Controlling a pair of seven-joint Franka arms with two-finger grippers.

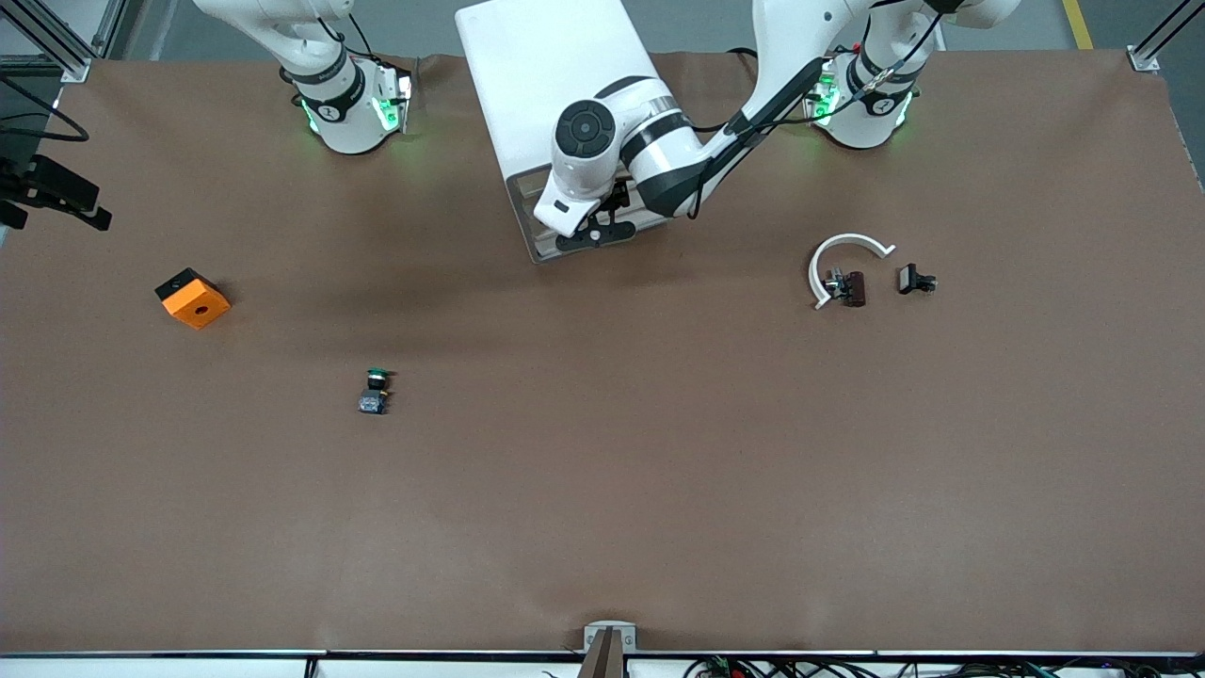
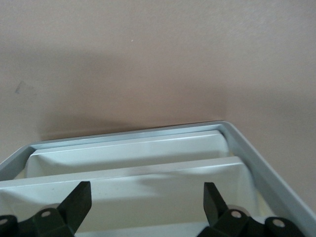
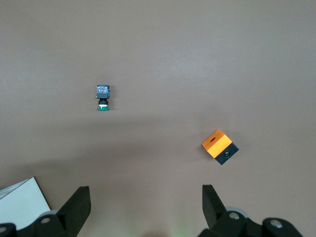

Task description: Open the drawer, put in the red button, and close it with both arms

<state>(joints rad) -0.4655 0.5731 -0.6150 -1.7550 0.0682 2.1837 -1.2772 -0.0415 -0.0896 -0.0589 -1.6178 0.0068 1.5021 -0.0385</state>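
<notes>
The white cabinet stands at the robots' edge of the table, midway between the two bases. My left gripper is open at the cabinet's front. In the left wrist view its fingers stand apart, holding nothing, over a pale drawer front. I cannot tell which drawer this is or whether it is pulled out. The red button lies on its side toward the left arm's end, beside a white curved part. My right gripper is open and empty, high over the table toward the right arm's end.
A green-capped button lies nearer the front camera and also shows in the right wrist view. An orange and black block lies toward the right arm's end. A small black part lies beside the white curved part.
</notes>
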